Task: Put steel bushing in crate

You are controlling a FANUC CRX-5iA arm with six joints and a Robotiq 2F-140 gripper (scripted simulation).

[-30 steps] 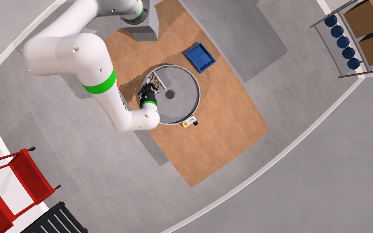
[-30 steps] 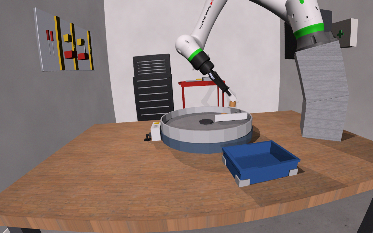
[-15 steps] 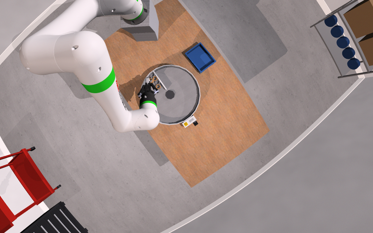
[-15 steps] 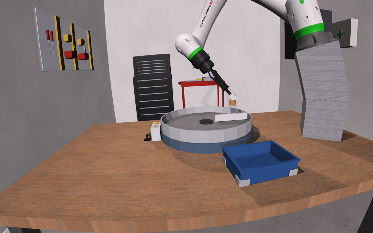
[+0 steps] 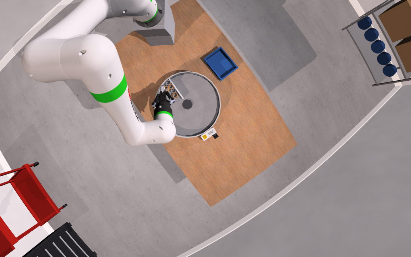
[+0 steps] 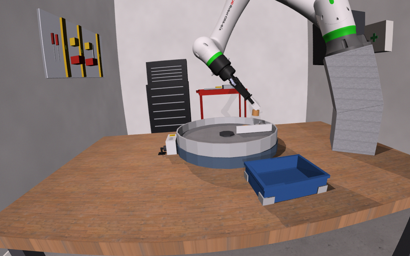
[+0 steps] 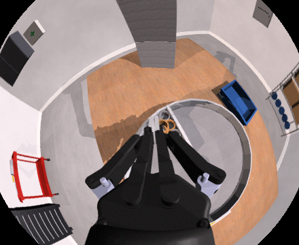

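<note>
The grey steel bushings point(image 5: 168, 84) lie in the walled pocket of the turning table point(image 6: 225, 149), at about 10 o'clock from its hub in the top view. None of them is lifted. Two orange bushings point(image 5: 173, 92) lie beside them in the same pocket.

You will find the gripper point(image 6: 255, 104) pressed almost fully together. An orange bushing point(image 6: 255, 112) hangs directly under its tips, above the table's rim. I judge that the gripper pinches this bushing by its thin wall, which would explain such a narrow closure. The wrist view is too crowded at the tips to confirm this.

The arm reaches in at a slant from about 7 o'clock, probably to clear the rim and the white divider point(image 6: 253, 128) that pens the parts.

Finding: by its colour, the part in the gripper does not look like steel. If that is so, the wrong bushing is being carried.

The blue crate point(image 6: 283, 187) stands on the counter point(image 6: 104, 191) near the table, at about 1 o'clock from the hub in the top view. No bushing shows in it.
</note>
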